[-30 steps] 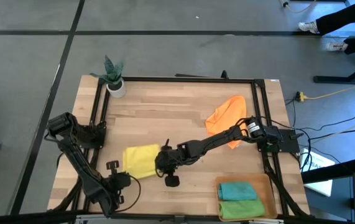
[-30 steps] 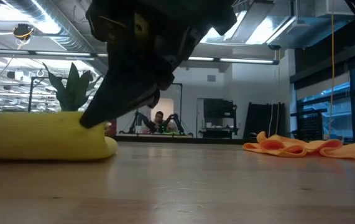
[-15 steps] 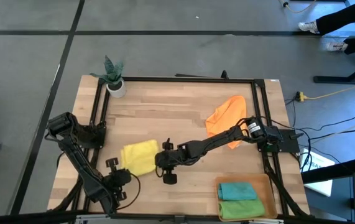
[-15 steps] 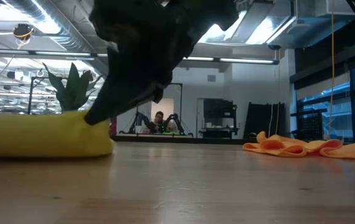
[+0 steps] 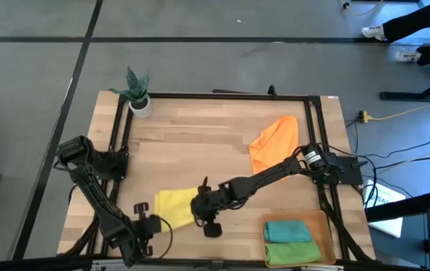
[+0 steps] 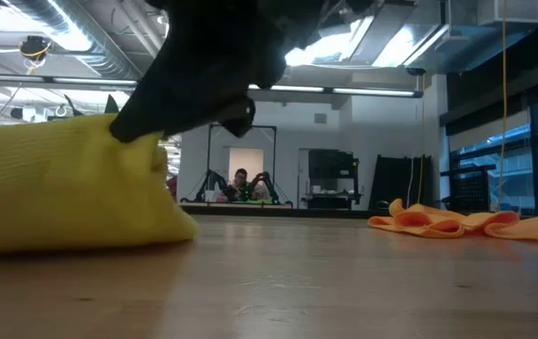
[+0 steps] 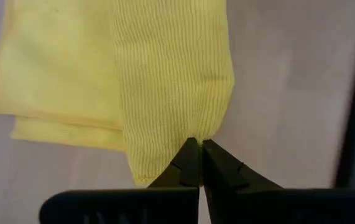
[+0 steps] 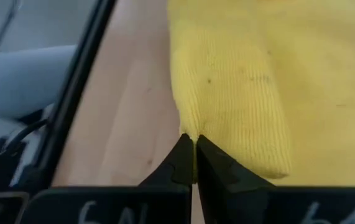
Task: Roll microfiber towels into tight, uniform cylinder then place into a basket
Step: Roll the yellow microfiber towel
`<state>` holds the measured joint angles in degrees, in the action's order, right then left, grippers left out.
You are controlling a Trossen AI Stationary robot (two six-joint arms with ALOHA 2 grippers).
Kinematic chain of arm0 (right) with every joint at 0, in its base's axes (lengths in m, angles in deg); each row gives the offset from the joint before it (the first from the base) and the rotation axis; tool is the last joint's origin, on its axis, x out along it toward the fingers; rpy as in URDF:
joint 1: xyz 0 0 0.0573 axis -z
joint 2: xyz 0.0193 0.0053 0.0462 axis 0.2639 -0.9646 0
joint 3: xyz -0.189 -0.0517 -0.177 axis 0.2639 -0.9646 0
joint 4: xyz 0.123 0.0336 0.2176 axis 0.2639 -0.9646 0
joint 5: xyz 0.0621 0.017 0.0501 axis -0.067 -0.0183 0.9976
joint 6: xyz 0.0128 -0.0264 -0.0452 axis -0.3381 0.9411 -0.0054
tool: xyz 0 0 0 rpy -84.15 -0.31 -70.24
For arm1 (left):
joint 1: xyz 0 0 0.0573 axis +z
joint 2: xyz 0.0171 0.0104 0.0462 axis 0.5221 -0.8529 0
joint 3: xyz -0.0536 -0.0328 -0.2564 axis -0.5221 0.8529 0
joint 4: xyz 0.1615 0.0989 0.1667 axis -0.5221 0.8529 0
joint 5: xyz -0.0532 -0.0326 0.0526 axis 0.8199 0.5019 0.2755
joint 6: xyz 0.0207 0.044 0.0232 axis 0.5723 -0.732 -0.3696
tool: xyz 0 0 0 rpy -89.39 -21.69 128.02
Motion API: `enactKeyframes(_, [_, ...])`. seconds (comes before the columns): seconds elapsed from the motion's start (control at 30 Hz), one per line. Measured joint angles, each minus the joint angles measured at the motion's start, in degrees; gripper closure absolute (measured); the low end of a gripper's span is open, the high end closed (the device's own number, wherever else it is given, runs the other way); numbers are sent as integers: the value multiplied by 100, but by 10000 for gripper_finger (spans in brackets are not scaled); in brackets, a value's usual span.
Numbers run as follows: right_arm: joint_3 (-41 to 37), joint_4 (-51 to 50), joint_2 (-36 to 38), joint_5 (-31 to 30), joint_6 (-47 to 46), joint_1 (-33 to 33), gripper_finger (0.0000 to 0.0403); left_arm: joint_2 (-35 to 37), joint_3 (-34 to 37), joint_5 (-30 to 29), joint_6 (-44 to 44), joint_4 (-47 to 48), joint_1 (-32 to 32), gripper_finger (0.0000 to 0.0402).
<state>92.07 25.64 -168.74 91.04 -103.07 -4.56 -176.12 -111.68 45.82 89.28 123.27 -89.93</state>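
Observation:
The yellow towel [image 5: 175, 207] lies partly rolled on the table near its near edge, between my two grippers. It also shows in the low view [image 6: 61, 188]. My left gripper [image 5: 153, 220] is shut on its left end. My right gripper [image 5: 199, 211] is shut on its right end. The orange towel [image 5: 275, 139] lies crumpled at the far right. The teal towel [image 5: 287, 229] and the green towel [image 5: 294, 251] lie rolled in the basket [image 5: 324, 226] at the near right. My left gripper pinches the end fold of the yellow towel's roll [image 7: 186, 134] between its two fingertips, coming steeply down from the table's left. The towel rests on the table, with flat layers [image 7: 53, 74] lying beside the roll. My right gripper pinches the edge of the yellow towel's right end [image 8: 193, 127] between its two fingertips, slanting down from the table's right. The thick rolled part [image 8: 239, 106] lies just beyond the fingers, on the table.
A small white plant pot [image 5: 140, 105] stands at the far left corner. A black frame [image 5: 215, 95] runs around the table. Bare wood lies between the yellow towel and the orange towel.
Both grippers have gone toward the table's near edge, still shut on the yellow towel. The towel has slid with them toward the near edge and now looms larger in the low view.

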Motion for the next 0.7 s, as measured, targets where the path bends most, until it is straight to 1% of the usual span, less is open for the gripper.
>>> enactKeyframes(0.1, [0, -5, 76, -391, -153, -40, 393, 0, 0, -273, 0, 238, 2, 401])
enactKeyframes(0.3, [7, -57, 91, -485, -532, -44, 393, 0, 0, -596, 91, 590, 45, 401])
enactKeyframes(0.43, [7, -444, 91, -689, -773, -35, 393, 0, 0, -746, 327, 862, 87, 401])
enactKeyframes(0.6, [9, -949, 91, -752, -1016, -33, 393, 0, 0, -878, 635, 1185, 180, 401])
enactKeyframes(0.7, [9, -1064, 91, -1140, -1021, -35, 393, 0, 2, -981, 633, 1249, 297, 401])
